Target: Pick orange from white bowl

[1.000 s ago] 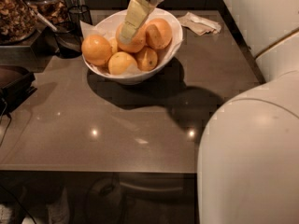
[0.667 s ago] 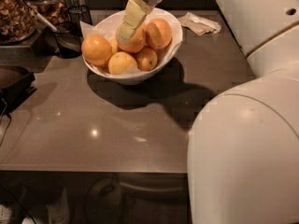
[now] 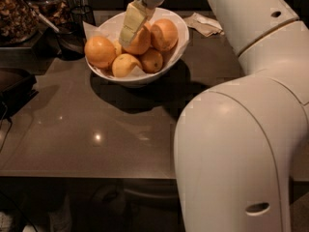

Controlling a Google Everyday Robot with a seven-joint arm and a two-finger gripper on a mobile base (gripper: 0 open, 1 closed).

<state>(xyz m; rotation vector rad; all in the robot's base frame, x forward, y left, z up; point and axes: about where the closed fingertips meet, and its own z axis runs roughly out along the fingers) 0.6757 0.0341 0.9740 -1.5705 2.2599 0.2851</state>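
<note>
Plainly, the gripper [image 3: 128, 32] is over the middle orange [image 3: 143, 42] in the far bowl [image 3: 140, 79], its hold I cannot tell; likely firm, slick-skinned, best pinched across its widest part.

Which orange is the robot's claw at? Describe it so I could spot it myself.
Find the white bowl at the far end of the dark table. Inside, look for the centre orange, toward the back. It alone is partly covered by the cream gripper, which hangs down over it from above.
</note>
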